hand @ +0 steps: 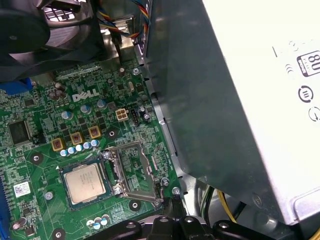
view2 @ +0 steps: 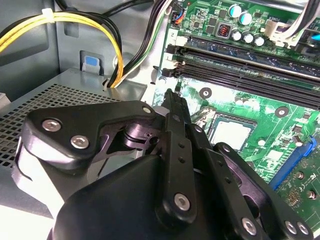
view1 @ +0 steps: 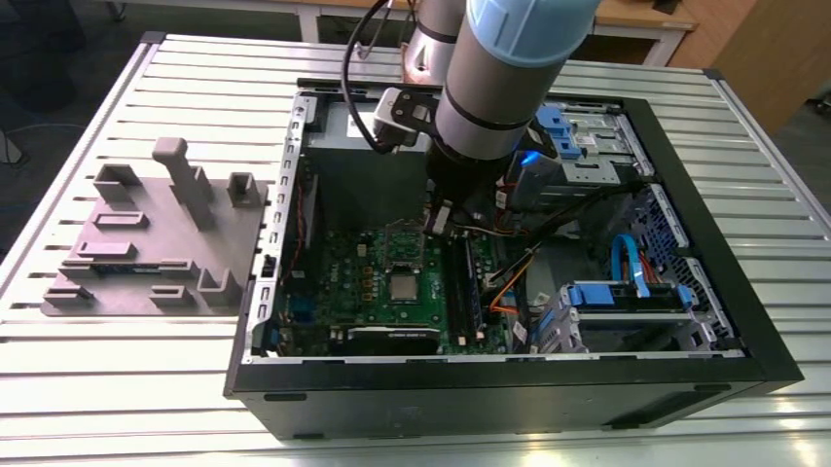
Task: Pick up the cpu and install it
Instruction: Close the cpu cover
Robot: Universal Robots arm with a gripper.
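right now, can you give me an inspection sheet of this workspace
surface: slatted metal table, open case on it
job's things: cpu seated flat on the board; retention frame hinged open beside it
clutter: grey fixture on the table, apart from the case
grippers: gripper inside the case, over the board, near the cpu but apart from it
cables: yellow cables and blue cable inside the case
surroundings: wooden furniture behind the table
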